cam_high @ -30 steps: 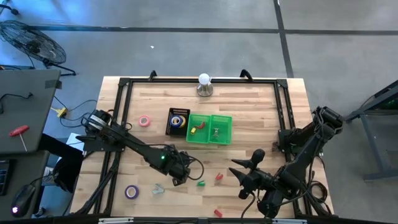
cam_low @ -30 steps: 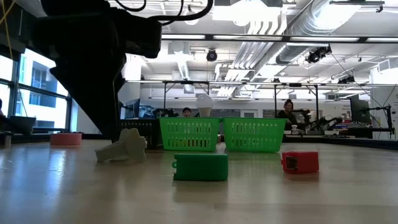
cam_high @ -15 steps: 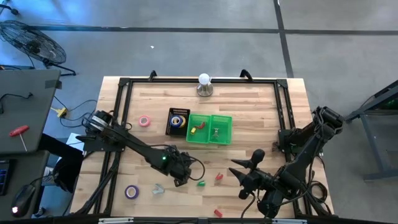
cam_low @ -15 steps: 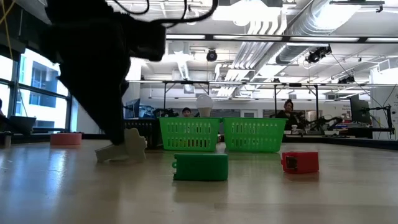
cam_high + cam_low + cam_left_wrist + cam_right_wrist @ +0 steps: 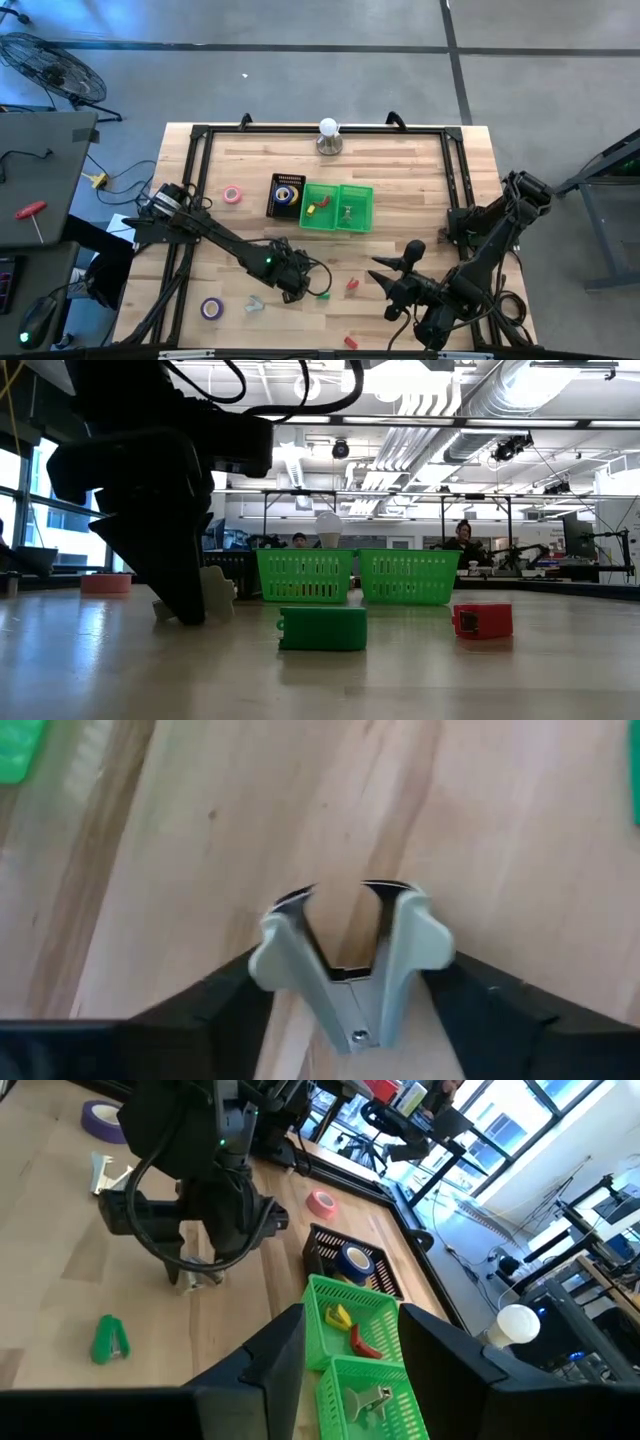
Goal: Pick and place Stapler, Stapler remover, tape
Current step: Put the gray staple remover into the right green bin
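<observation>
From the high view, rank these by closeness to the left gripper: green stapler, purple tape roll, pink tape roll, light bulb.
Left gripper sits at the table's near-middle.
1. Green stapler, just to its right.
2. Purple tape roll, at the near-left corner area.
3. Pink tape roll, farther back on the left.
4. Light bulb, at the far edge.

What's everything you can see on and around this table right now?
Light bulb: one, white, far edge.
Baskets: two, green, mid-table, side by side.
Tray: one, black, left of the baskets, holding blue tape.
Pink tape: one, left side.
Purple tape: one, near-left.
Staple removers: three, grey; inside the left gripper, beside the purple tape, in the right basket.
Green stapler: one, near centre.
Red staplers: three; right of the green, near the front edge, in the left basket.
Left gripper: open, around a remover.
Right gripper: open, near-right.
</observation>
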{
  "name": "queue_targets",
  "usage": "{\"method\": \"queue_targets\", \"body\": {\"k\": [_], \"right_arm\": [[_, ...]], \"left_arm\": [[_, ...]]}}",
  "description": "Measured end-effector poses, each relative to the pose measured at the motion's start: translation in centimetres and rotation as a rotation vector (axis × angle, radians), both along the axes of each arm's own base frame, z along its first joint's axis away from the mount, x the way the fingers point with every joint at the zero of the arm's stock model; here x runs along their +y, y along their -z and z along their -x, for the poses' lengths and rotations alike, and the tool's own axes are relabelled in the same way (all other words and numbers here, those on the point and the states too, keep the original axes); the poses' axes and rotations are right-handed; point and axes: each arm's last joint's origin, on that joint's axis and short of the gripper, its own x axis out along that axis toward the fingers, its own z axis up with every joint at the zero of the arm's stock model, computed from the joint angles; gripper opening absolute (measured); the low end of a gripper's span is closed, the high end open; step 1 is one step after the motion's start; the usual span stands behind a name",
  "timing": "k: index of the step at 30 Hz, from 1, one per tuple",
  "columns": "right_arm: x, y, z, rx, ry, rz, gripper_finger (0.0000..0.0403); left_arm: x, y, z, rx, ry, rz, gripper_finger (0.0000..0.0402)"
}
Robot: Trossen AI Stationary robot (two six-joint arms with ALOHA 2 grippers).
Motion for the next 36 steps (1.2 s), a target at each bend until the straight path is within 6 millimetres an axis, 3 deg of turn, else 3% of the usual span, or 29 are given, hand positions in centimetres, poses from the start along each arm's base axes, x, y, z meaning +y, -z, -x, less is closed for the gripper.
{"method": "queue_targets", "body": {"k": [5,13,19,30,36], "right_arm": [[0.0,0.0,0.0,-0.001,0.001,-0.001,0.0153],[0.0,0.0,0.0,0.002,0.001,0.001,0.0153],[0.0,0.0,0.0,0.002,0.0,0.002,0.0153],[0.1,-0.1,-0.1,-0.01,0.0,-0.013,0.0153],[1.0,-0.8,-0.8,-0.031,-0.072,-0.045,0.0153]], "left_arm": [[-0.1,0.1,0.0,0.017,0.078,-0.009,0.0091],[-0.2,-0.1,-0.1,0.023,0.108,-0.041,0.0092],[-1.3,-2.2,-0.4,0.043,0.191,-0.229,0.0092],[-3.3,-12.0,-2.5,-0.124,0.265,-0.512,0.0092],[-4.0,-14.7,-3.4,-0.216,0.321,-0.592,0.0092]]}}
